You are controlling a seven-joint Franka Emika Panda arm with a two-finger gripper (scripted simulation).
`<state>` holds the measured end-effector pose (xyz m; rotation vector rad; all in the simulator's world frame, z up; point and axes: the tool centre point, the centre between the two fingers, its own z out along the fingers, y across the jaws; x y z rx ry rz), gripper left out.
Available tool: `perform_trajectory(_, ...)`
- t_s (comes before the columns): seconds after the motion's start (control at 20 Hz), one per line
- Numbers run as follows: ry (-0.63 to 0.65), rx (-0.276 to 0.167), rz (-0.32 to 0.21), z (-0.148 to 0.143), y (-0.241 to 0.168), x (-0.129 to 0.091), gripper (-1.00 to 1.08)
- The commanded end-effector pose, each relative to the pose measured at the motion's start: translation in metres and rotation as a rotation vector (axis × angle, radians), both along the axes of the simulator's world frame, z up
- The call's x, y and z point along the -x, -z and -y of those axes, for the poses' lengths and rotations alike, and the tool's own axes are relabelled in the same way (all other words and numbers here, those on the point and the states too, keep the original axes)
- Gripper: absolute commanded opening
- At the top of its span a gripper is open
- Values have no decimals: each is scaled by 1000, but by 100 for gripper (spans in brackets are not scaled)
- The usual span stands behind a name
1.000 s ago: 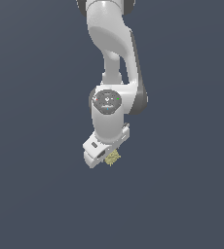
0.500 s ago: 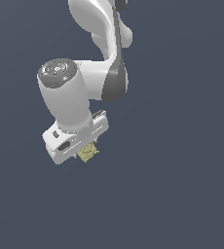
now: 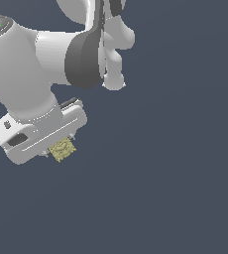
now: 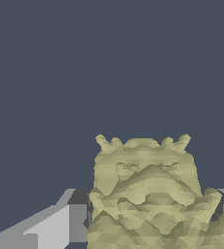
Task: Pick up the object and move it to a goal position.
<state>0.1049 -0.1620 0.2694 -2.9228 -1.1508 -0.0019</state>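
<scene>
**Ana:** Exterior view first. What do you make of the arm point(image 3: 51, 54)?

**Ben:** It fills the exterior view's left and top, white with a dark grey joint band. The gripper point(image 3: 60, 149) hangs at its lower end, a white block tilted so its long side runs up toward the exterior view's right. Behind everything is a plain dark blue-grey backdrop point(image 3: 175, 173).

**Ana:** And the object point(image 3: 62, 149)?

**Ben:** A small pale yellow-olive lump, rough and mottled, sitting right under the gripper's body, where the fingers come out. It touches nothing else. The fingers themselves are mostly hidden by the body and the lump, so from this side I can't see how they stand.

**Ana:** Wrist view, then.

**Ben:** Here the object point(image 4: 148, 194) is large and close, blocky, with little knobs along its far edge. It sits between the two fingers: one pale grey finger point(image 4: 55, 226) with a dark inner face lies against one flank, and only a sliver of the other shows at the opposite flank.

**Ana:** So the fingers are pinching it?

**Ben:** Yes, they are closed onto the lump from both sides, with no gap visible between them and it. Beyond the lump, only the same flat dark backdrop.
</scene>
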Motion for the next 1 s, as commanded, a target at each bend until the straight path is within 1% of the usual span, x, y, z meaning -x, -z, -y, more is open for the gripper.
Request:
perform_trajectory(0.0, -1, 0, -1, 12, -12, -3, -100)
perform_trajectory(0.45, -1, 0, -1, 43, -42, -12, -100)
perform_trajectory(0.95, 0, 1, -1, 57, -56, -17, -100)
